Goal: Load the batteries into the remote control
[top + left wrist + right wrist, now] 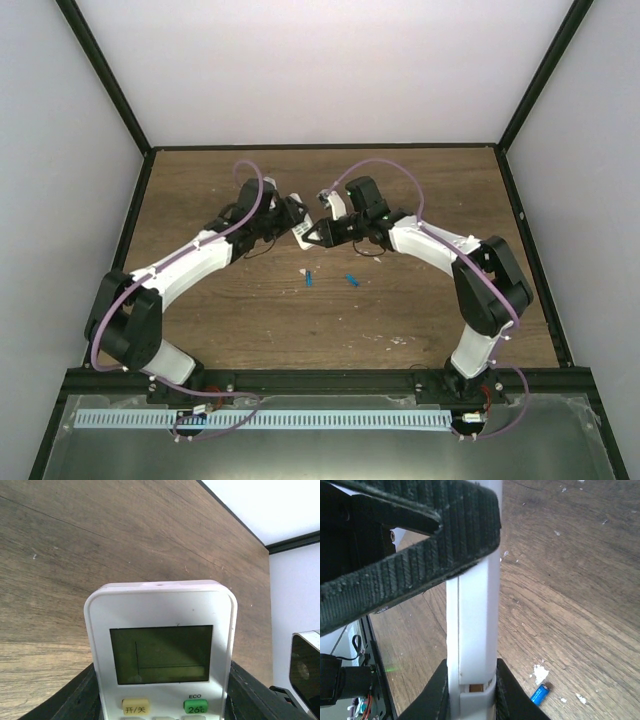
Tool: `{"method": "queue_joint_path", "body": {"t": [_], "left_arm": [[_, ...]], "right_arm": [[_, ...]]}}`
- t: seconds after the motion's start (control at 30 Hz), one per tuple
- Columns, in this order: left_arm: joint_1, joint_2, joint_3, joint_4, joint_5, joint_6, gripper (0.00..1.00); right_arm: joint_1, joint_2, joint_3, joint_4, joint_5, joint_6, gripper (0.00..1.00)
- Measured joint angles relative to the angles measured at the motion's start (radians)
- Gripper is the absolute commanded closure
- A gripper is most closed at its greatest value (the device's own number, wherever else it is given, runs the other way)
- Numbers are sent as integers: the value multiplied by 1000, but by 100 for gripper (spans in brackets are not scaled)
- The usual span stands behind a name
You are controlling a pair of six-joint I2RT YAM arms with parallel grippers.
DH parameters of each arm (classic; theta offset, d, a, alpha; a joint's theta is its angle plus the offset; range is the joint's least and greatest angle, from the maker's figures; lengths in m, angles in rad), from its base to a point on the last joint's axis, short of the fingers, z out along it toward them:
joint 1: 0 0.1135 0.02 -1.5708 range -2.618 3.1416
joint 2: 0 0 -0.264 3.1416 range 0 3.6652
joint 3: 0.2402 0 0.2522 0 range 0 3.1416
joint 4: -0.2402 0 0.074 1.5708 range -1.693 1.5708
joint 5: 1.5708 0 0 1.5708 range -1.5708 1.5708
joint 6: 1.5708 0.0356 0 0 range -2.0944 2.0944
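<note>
Left wrist view, lower centre: left gripper [162, 702] clamps the likely light, stiff, slick remote control [160, 605] by its long edges; whether the right gripper [470, 560], fingers nearly meeting, pinches it is unclear.

left wrist: remote control [160, 650] runs off my bottom edge, lower buttons cut; left hand [160, 697] mostly hidden behind it | right wrist: remote's ends cropped top and bottom; right hand [487, 532] overlaps it, I can't tell whether it grips | top: batteries [352, 281] too small to read their ends
</note>
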Motion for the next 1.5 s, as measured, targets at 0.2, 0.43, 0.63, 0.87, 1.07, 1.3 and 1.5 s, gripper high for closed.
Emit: {"method": "queue_joint_path", "body": {"t": [0.2,0.43,0.63,0.87,1.07,1.3,1.5], "left_arm": [[-4,-48,-66,50,-28,-24,23],[0,-143,-121,41,-70,-56,9],[81,-300,-121,-14,-118,-115,8],[141,-381,-97,-63,-118,-192,10],[141,-380,-90,-43,-58,-272,11],[139,-376,-122,38,-2,-359,15],[105,-353,-158,82,-4,-396,25]], "right_arm": [[9,1,0,1,7,-1,93],[7,0,0,-37,102,-41,94],[7,-41,-13,-112,280,-103,95],[26,-179,-58,-102,624,-240,96],[147,-302,-166,73,908,-496,99],[255,-272,-235,254,1138,-734,99],[332,-207,-256,366,1284,-838,99]]}}
